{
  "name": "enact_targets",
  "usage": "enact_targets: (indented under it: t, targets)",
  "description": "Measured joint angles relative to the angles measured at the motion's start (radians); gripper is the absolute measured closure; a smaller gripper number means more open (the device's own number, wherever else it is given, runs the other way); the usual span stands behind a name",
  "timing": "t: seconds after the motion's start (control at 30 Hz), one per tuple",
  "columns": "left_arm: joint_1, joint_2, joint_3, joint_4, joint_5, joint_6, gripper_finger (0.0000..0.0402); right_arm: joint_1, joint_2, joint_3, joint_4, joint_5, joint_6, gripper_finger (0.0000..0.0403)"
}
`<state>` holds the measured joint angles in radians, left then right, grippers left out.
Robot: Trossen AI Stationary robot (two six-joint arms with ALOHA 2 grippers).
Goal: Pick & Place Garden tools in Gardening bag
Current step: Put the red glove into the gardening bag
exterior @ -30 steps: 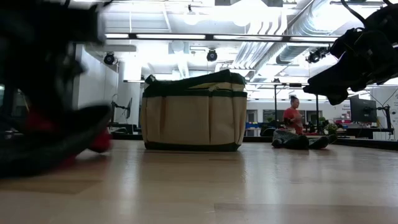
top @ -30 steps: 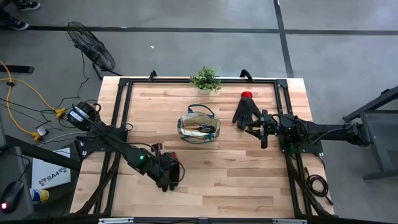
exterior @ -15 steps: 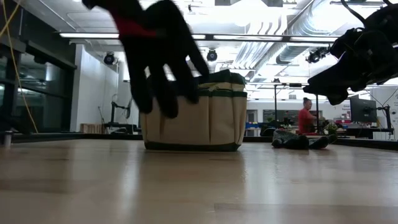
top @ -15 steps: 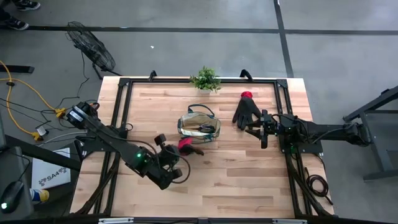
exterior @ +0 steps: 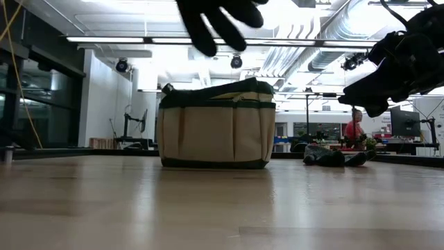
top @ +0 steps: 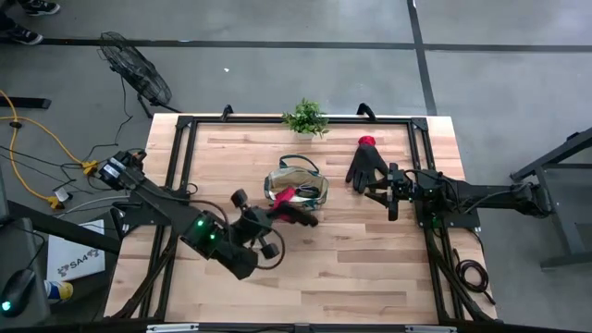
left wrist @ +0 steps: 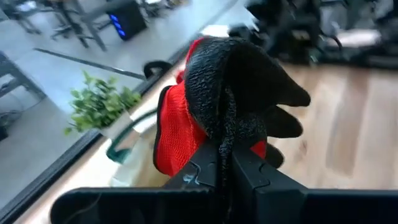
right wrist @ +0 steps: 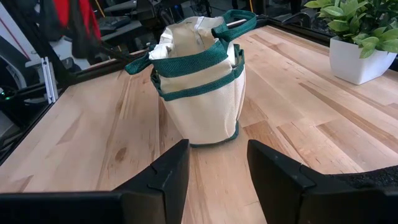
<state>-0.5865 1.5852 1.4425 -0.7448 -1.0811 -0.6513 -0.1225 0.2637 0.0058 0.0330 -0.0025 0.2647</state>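
Note:
My left gripper (top: 280, 211) is shut on a black glove with a red cuff (top: 294, 204), held just near-side of the gardening bag (top: 296, 188). In the low view the glove's black fingers (exterior: 220, 19) hang above the bag (exterior: 215, 125). The bag stands upright on its base at mid-table, with dark tools showing inside. A second black glove with a red cuff (top: 367, 164) lies flat at the far right. My right gripper (top: 388, 192) is open beside that glove, not touching it; its wrist view faces the bag (right wrist: 199, 81). My left gripper pinches a bunched fold of the glove's black part (left wrist: 225, 134) between its two fingers (left wrist: 205, 169). The glove sticks out past the fingertips, red cuff (left wrist: 174, 130) to one side. It is lifted clear of the table, its fingers dangling above the bag's height.
A small green potted plant (top: 305, 117) stands at the table's far edge behind the bag. A black frame (top: 185, 148) runs round the tabletop. Bare wood lies near-side of the bag (top: 351, 259). A person shows far off in the room (exterior: 356, 130).
My left gripper has risen from the table's near left and gone toward the bag, carrying the glove. The glove, which lay low on the table, is now lifted clear and hangs higher than the bag's rim.

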Motion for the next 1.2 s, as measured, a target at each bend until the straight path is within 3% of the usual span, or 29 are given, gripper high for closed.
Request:
enact_targets:
  t: [0.17, 0.53, 0.83, 1.2]
  targets:
    - [0.041, 0.0, 0.003, 0.049, -0.047, 0.0, 0.0396, 0.0, 0.0, 0.0, 0.0, 0.0, 0.0, 0.0249]
    - [0.163, 0.008, 0.003, 0.131, -0.041, -0.064, 0.0396, 0.0, 0.0, 0.0, 0.0, 0.0, 0.0, 0.0249]
    - [0.26, 0.025, 0.003, 0.11, 0.045, -0.196, 0.0396, 0.0, 0.0, 0.0, 0.0, 0.0, 0.0, 0.0249]
    - [0.357, 0.12, 0.005, 0.136, 0.222, -0.333, 0.0396, 0.0, 0.004, 0.0, -0.003, -0.001, 0.0, 0.0249]
